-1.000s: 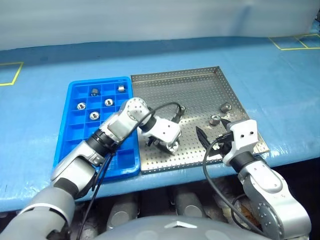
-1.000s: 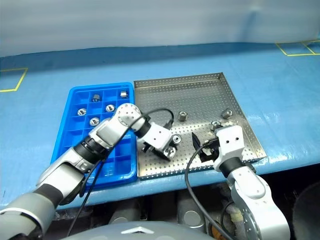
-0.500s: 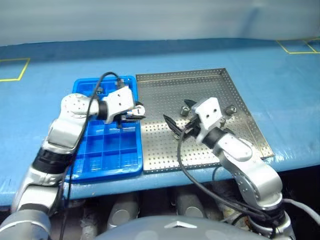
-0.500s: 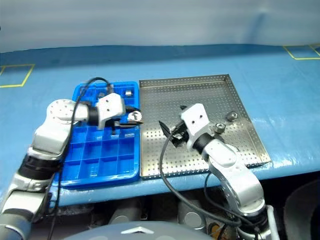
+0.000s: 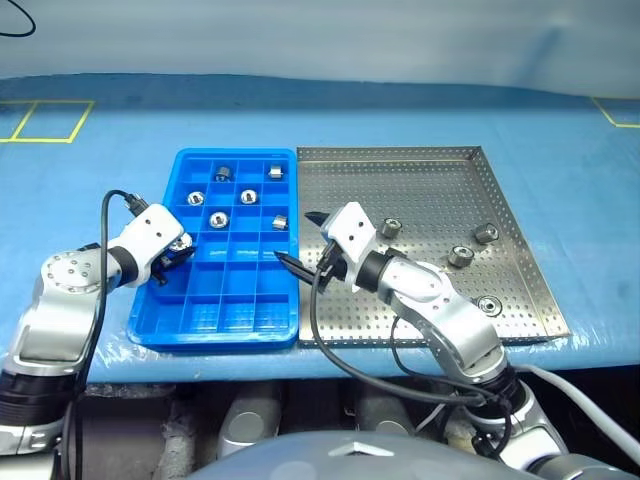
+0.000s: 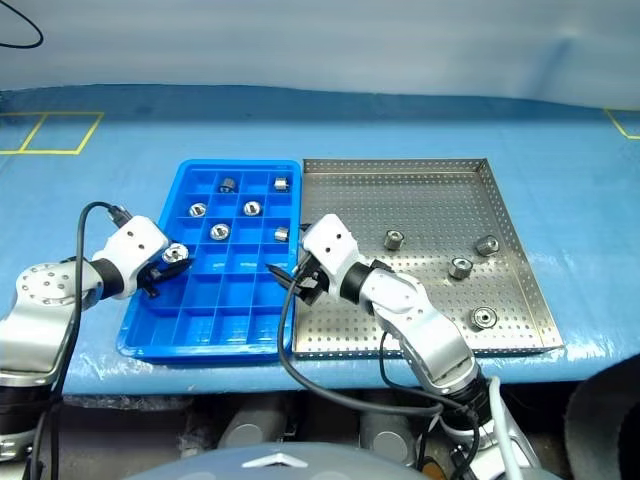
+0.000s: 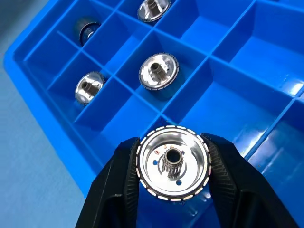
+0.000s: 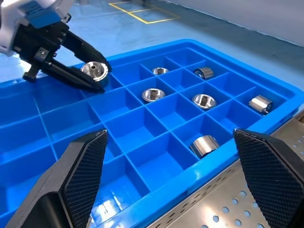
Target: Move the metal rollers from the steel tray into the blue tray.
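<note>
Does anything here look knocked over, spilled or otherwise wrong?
Nothing stands out. The rollers in the blue tray each sit in their own cell, some upright, some on their side. Four loose rollers lie scattered on the steel tray. The left gripper holds one roller over the blue tray; the right gripper is open.

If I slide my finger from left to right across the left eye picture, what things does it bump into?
Left gripper holding a roller → blue tray → right gripper → steel tray → roller nearest the tray's right edge.
</note>
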{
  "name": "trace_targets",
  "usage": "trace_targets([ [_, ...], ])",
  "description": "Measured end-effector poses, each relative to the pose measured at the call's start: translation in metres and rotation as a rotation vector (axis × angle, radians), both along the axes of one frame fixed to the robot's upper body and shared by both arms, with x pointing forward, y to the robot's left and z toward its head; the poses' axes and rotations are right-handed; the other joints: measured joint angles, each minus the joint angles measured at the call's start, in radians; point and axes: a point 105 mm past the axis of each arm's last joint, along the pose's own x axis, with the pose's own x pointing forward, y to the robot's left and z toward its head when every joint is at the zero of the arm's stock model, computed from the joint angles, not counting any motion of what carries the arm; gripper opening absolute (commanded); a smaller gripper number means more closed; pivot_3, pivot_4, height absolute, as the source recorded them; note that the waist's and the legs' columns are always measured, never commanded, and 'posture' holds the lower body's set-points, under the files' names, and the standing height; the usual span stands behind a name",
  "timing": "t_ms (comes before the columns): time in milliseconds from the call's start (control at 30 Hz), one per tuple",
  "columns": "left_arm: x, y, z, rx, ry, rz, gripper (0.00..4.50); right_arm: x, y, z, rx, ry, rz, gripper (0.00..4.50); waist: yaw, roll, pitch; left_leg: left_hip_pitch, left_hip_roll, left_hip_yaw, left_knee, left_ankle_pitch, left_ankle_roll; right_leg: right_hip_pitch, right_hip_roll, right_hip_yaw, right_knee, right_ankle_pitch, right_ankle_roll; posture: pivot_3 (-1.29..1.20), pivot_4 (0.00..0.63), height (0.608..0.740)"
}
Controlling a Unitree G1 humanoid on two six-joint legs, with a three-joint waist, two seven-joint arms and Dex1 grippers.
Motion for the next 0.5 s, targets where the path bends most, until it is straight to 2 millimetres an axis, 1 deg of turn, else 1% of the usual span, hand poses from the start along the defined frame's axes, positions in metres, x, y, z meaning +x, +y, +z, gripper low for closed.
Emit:
trace_targets([
  [200, 0.0083, 0.0065, -0.0016, 0.037, -0.044, 0.072, 1.71, -0.0007, -0.0007, -0.0013, -0.001, -0.004, -0.002, 4.5, -0.002, 0.0, 0.0, 0.0, 0.0, -0.001, 0.0, 0.001, -0.001, 0.0, 0.001, 0.0, 0.001, 0.0, 0.0, 0.15, 0.15, 0.74],
  [300, 0.0081, 0.0031, -0.0061, 0.061, -0.013, 0.049, 1.71, -0.0015, -0.0029, -0.005, -0.002, 0.008, -0.015, 4.5, -0.006, 0.0, 0.0, 0.0, 0.0, 0.0, -0.001, 0.001, -0.002, 0.0, 0.0, 0.0, 0.001, 0.0, -0.001, 0.11, 0.15, 0.74],
  [400, 0.0052, 0.0048, -0.0084, 0.096, 0.045, 0.027, 1.71, -0.0024, -0.0048, -0.0068, -0.001, 0.013, -0.028, 4.5, -0.013, 0.0, 0.0, 0.0, 0.0, 0.0, -0.002, 0.001, -0.002, -0.001, 0.0, 0.0, 0.001, -0.001, -0.002, 0.11, 0.15, 0.74],
  [467, 0.003, 0.0065, -0.0091, 0.113, 0.079, 0.02, 2.46, -0.0028, -0.0058, -0.0066, 0.001, 0.012, -0.033, 4.5, -0.019, 0.0, 0.0, 0.001, 0.0, 0.0, -0.003, 0.001, -0.002, -0.001, 0.0, 0.0, 0.001, -0.002, -0.002, 0.09, 0.15, 0.74],
  [500, 0.0015, 0.0074, -0.0081, 0.129, 0.094, 0.013, 2.73, -0.0028, -0.0068, -0.0061, 0.002, 0.009, -0.04, 4.5, -0.023, 0.0, 0.0, 0.001, 0.0, 0.0, -0.004, 0.001, -0.002, -0.001, 0.0, 0.0, 0.001, -0.002, -0.002, 0.08, 0.15, 0.74],
])
